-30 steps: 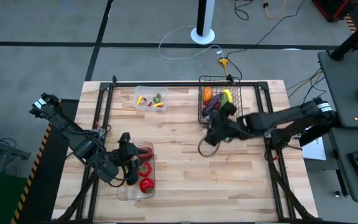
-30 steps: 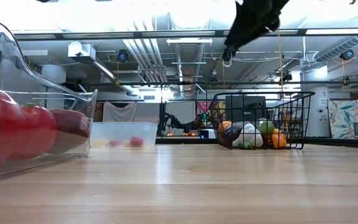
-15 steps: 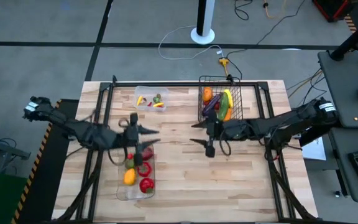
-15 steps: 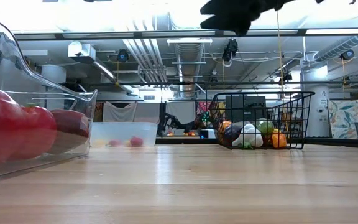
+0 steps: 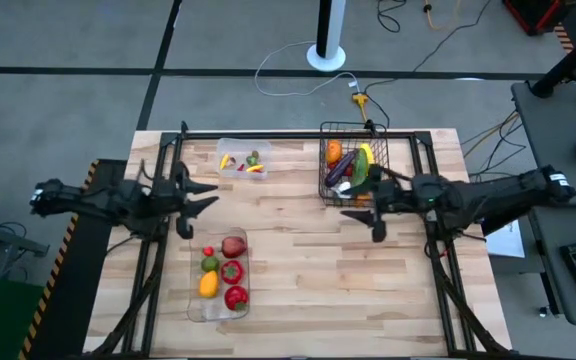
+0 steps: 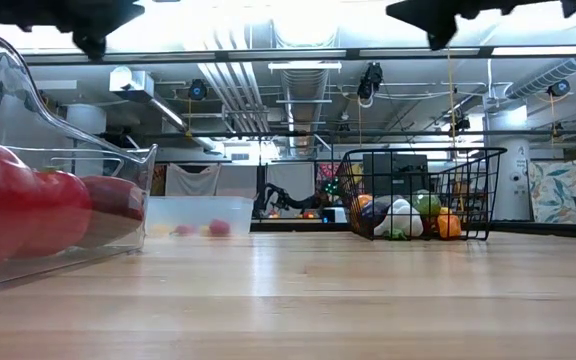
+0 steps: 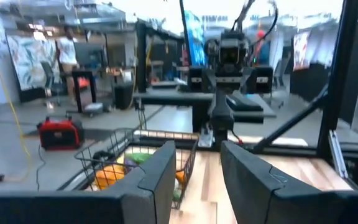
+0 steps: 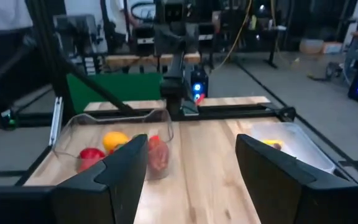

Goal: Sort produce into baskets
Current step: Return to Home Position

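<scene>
produce (image 5: 230, 247) sits in long tray (image 5: 193, 312), small tub (image 5: 232, 147), wire basket (image 5: 354, 127); left gripper (image 5: 211, 195) and right gripper (image 5: 352, 200) hover spread above table (image 5: 308, 275).

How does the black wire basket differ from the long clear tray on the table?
The wire basket is black open mesh; the long tray is clear plastic. The basket stands at the far edge of the table, on the right; the tray lies nearer the front, on the left. Both hold produce.

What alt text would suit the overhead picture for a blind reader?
Seen from above, a robot's left gripper and right gripper hover open and empty over a wooden table. Colourful produce lies in a black wire basket, a small clear tub and a long clear tray.
</scene>
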You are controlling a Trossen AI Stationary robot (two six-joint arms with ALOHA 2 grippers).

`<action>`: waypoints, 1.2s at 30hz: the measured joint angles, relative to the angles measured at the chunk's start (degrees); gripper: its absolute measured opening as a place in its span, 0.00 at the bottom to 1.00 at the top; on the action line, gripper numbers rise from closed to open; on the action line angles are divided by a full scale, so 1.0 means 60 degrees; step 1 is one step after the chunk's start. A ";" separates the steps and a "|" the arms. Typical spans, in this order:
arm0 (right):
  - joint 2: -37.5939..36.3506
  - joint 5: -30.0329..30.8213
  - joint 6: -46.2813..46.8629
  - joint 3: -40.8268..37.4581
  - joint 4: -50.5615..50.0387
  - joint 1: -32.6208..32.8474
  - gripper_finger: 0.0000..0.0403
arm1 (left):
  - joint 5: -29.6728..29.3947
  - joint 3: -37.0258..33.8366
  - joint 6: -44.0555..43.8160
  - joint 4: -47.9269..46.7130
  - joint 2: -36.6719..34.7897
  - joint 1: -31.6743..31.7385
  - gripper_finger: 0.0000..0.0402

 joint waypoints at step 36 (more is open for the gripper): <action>-0.7673 0.0128 0.0669 -0.5894 0.1380 -0.0144 0.58 | 0.1235 -0.3649 -0.0370 0.0566 -0.3702 0.2221 0.28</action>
